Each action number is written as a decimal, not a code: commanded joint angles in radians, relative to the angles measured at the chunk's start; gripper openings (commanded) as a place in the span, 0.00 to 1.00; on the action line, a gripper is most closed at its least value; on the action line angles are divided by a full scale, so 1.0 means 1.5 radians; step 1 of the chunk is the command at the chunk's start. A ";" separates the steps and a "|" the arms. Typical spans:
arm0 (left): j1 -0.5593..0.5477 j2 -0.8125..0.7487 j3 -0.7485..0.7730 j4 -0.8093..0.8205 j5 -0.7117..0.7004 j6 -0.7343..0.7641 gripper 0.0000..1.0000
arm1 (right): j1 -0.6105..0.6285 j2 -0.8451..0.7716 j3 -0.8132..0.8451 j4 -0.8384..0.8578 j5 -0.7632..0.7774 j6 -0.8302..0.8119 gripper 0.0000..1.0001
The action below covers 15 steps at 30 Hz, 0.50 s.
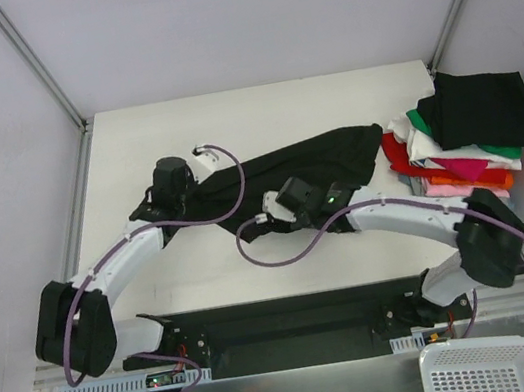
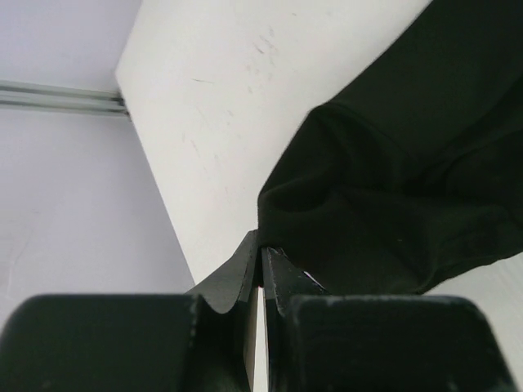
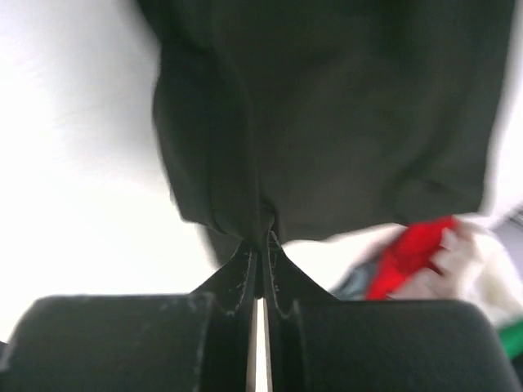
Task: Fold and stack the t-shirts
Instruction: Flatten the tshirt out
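A black t-shirt (image 1: 302,163) lies bunched across the middle of the white table (image 1: 258,115); no lettering shows. My left gripper (image 1: 200,178) is shut on its left edge; the left wrist view shows the fingertips (image 2: 261,257) pinching black cloth (image 2: 392,180). My right gripper (image 1: 263,211) is shut on the shirt's near edge; in the right wrist view (image 3: 265,243) the cloth (image 3: 327,106) hangs from the tips. A stack of folded t-shirts (image 1: 458,156) sits at the right edge, with a black one (image 1: 485,108) on top over green, white, red, pink and orange ones.
A white perforated basket (image 1: 491,369) sits at the near right, below the table. Metal frame posts (image 1: 36,63) rise at the back corners. The arm bases stand on a black rail (image 1: 285,324) at the near edge.
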State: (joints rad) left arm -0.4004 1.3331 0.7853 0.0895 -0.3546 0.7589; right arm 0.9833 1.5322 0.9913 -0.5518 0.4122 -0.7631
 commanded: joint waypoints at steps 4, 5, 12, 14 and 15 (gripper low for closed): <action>-0.004 -0.155 0.020 0.019 -0.017 -0.024 0.00 | -0.094 -0.177 0.140 -0.052 0.070 -0.035 0.01; -0.004 -0.164 0.030 0.018 -0.018 -0.021 0.00 | -0.101 -0.184 0.147 -0.059 0.070 -0.038 0.01; -0.004 -0.245 0.057 0.017 -0.027 0.016 0.00 | -0.154 -0.252 0.159 -0.060 0.077 -0.044 0.01; -0.004 -0.265 0.063 0.017 -0.024 0.020 0.00 | -0.165 -0.278 0.164 -0.061 0.081 -0.041 0.01; -0.004 -0.283 0.067 0.017 -0.023 0.019 0.00 | -0.173 -0.288 0.168 -0.060 0.083 -0.042 0.01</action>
State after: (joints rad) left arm -0.4004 0.9962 0.8284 0.0887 -0.3752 0.7662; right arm 0.7586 1.1706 1.2171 -0.6197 0.4992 -0.8165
